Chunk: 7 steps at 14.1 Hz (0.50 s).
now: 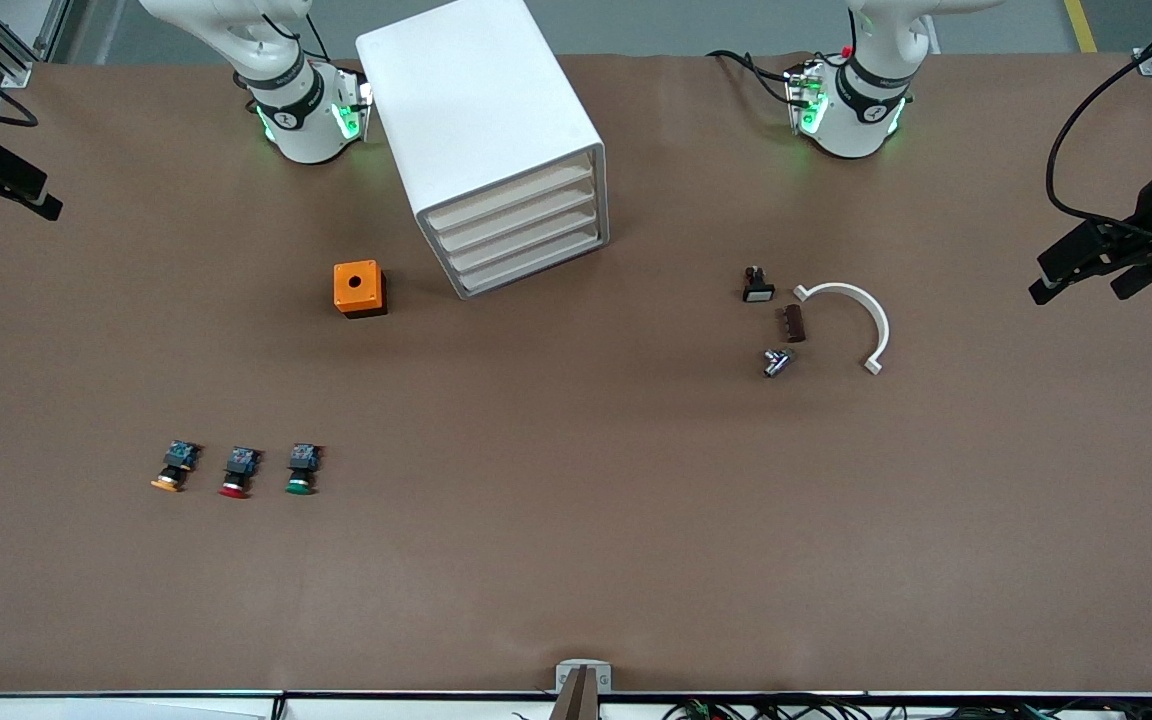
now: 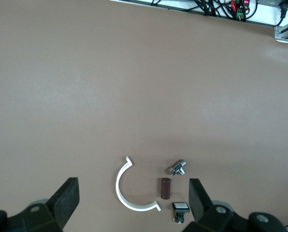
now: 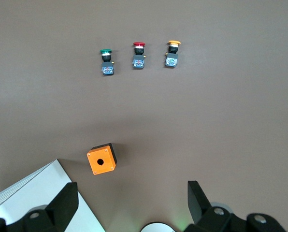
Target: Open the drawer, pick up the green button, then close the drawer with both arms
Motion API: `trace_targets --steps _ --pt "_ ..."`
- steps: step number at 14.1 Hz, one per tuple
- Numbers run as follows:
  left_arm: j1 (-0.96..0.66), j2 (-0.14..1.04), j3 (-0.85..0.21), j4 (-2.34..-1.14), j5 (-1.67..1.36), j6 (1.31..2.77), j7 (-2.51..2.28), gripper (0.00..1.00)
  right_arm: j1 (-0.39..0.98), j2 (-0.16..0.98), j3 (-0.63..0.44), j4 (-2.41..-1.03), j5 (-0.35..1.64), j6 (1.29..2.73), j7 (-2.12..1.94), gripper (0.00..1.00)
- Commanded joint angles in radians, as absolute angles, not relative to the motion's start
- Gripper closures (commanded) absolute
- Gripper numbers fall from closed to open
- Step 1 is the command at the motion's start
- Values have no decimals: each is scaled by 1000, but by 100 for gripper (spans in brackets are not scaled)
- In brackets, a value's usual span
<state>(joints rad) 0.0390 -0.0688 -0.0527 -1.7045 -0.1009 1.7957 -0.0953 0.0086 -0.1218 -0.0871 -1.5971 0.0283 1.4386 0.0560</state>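
The brown table [image 1: 576,560] carries everything. The biggest thing on it is the white cabinet [image 1: 476,110], which stands close to the right arm's [image 1: 286,90] base and turns its four cream drawer fronts toward the front camera, at a slant. The drawer [image 1: 536,268], the lowest of the four, is closed, flush with the three above it.

The two arms wait with their wrists raised high. The left arm [image 1: 861,95] rises from its base at its own end of the table. The left gripper [image 2: 132,203] hangs released, its fingers [image 2: 66,198] wide apart and holding nothing, over the group of small parts. The right gripper [image 3: 132,203] is also released and empty, above the table beside the cabinet, over the orange box.

The orange box [image 1: 359,288], with a round hole in its top, sits just beside the cabinet, toward the right arm's end. The white half-ring clamp [image 1: 861,315] lies toward the left arm's end. Near it lie a small white-capped switch [image 1: 757,285], a dark brown cylinder [image 1: 794,323] and a little metal fitting [image 1: 777,362].

Three pushbuttons lie in a row, well apart from the cabinet and nearer to the front camera. The button [image 1: 302,470] with the green cap is the one closest to the middle of the table, then the red-capped pushbutton [image 1: 238,473], then the orange-capped pushbutton [image 1: 174,468].
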Motion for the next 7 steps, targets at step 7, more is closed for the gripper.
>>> trace_targets --steps 7 --pt "31 -44 -66 -1606 -23 1641 -74 0 9 -155 -81 -1628 40 1442 41 0"
